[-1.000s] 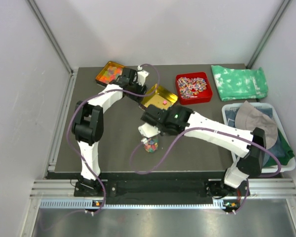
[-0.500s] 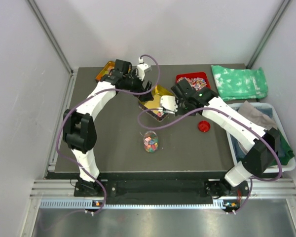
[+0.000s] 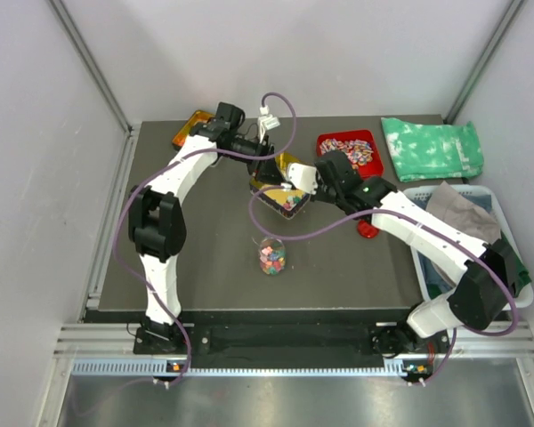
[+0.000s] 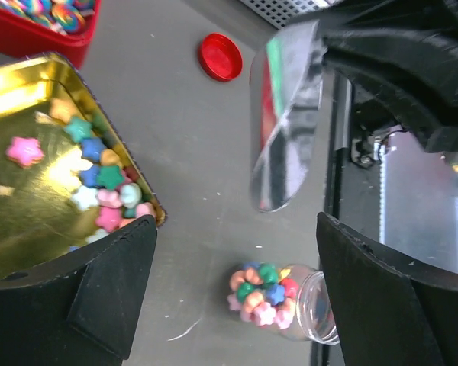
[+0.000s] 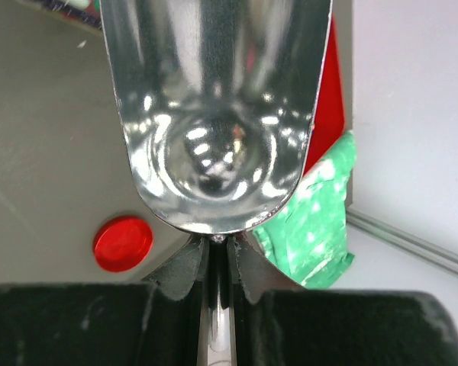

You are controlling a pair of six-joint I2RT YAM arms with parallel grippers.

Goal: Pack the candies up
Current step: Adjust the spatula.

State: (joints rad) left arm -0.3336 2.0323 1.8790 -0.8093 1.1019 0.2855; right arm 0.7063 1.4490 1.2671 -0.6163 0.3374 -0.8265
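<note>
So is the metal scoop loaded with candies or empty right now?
Empty. In the right wrist view the metal scoop shows only bare shiny metal in its bowl, with nothing lying in it.

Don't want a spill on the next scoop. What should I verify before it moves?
1. Hold: right gripper shut on the scoop: ok.
2. Empty scoop bowl: ok.
3. Open jar, red lid lying apart from it: ok.
4. Pickable candies in the gold tray: ok.
5. Tray gripped by the left gripper: not ok, jaws open.
6. Squarely upright jar: cannot tell.
</note>
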